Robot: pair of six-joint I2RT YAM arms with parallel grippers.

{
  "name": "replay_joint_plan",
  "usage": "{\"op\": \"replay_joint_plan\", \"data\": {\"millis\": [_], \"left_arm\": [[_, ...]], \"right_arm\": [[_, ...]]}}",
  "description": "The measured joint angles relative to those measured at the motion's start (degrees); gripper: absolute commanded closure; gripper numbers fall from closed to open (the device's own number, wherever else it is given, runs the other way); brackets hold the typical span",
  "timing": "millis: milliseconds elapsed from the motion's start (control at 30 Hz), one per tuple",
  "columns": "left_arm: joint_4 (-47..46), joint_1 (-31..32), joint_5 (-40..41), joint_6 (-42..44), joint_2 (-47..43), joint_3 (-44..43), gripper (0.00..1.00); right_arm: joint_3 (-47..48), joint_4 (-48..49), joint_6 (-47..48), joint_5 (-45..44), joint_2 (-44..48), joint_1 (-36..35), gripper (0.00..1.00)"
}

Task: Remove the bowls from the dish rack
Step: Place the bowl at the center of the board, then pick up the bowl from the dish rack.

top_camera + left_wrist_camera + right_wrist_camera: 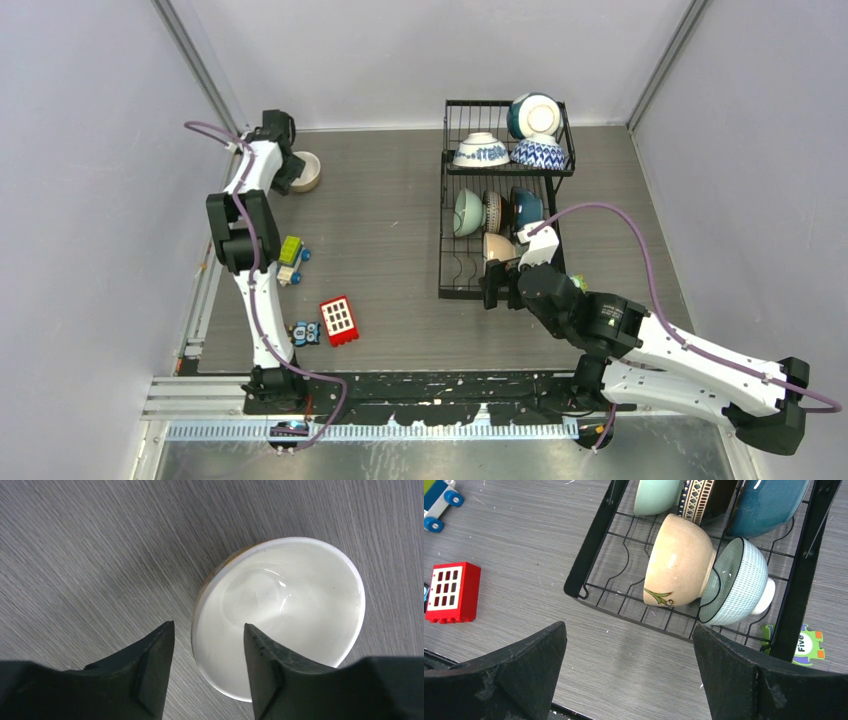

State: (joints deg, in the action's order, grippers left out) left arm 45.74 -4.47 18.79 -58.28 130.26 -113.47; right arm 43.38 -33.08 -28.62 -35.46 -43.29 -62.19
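Note:
A cream bowl (305,170) (280,610) stands upright on the table at the far left. My left gripper (291,172) (208,626) hangs over it, open, one finger on each side of the near rim and neither touching. The black wire dish rack (447,262) (591,550) holds the other bowls. Three are in the upper basket, among them a blue-and-white one (480,150). On the lower tier are a pale green bowl (656,495), a brown patterned one (704,497), a dark teal one (769,505), a cream one (679,560) and a gridded one (734,582). My right gripper (494,285) (629,630) is wide open before the rack's near edge, holding nothing.
A red block (338,320) (451,592), a toy truck (291,258) and a small blue toy (305,333) lie on the table between the arms. A puzzle piece marked "Five" (806,645) lies by the rack's right side. Grey walls close in the table.

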Motion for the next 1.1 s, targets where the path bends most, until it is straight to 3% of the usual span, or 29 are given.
{"op": "replay_joint_plan", "data": {"millis": [233, 533, 933, 1100], "left_arm": [[-0.02, 0.07, -1.77, 0.26, -3.67, 0.15, 0.24], [-1.44, 2.84, -4.02, 2.12, -21.73, 8.55, 0.09], [-7.08, 22.8, -8.92, 15.56, -51.17, 35.17, 0.08], [-9.27, 26.84, -11.56, 20.17, -61.0, 43.85, 0.09]], "right_arm": [[0.61, -0.02, 0.22, -0.07, 0.02, 0.0, 0.0], [3.19, -0.33, 0.72, -0.52, 0.94, 0.0, 0.0], [9.66, -1.7, 0.52, -2.58, -1.4, 0.0, 0.0], [9.66, 1.88, 2.4, -2.71, -4.26, 0.0, 0.0]]}}
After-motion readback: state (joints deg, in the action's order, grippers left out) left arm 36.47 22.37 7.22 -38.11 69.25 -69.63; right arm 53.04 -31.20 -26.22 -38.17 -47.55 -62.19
